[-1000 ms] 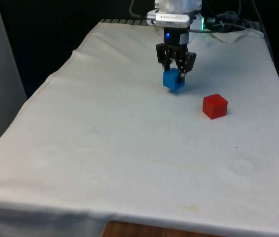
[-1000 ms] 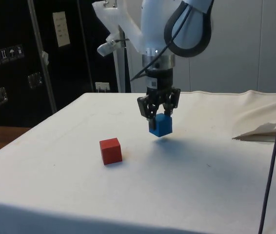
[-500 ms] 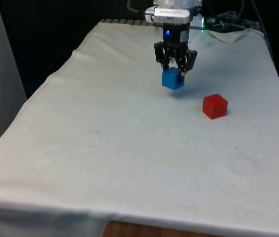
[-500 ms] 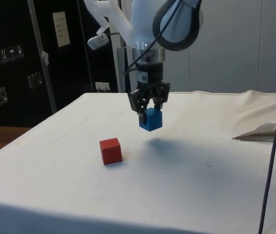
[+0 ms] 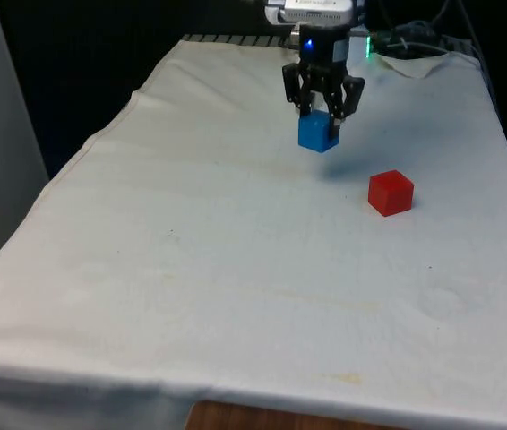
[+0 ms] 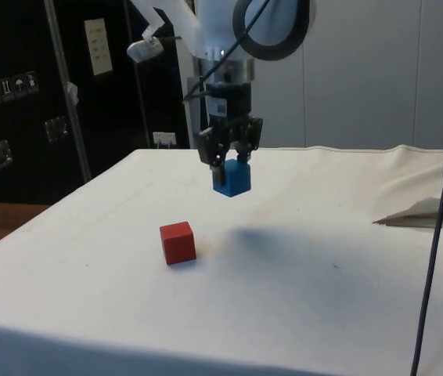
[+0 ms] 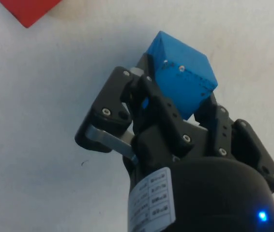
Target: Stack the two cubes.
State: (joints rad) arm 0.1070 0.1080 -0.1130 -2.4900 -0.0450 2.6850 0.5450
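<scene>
Red cube (image 5: 390,193) rests on the white-clothed surface (image 5: 236,269), below the pincer (image 5: 322,115) and nearer the front camera, toward the front view's right, well apart. The pincer is closed on the blue cube (image 5: 317,133), held clear above the surface and slightly tilted. Both cubes appear rigid, light and flat-faced; opposite side faces offer the firmest hold, though smooth faces may slip.

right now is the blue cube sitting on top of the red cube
No, the gripper holds the blue cube in the air, apart from the red cube.
</scene>
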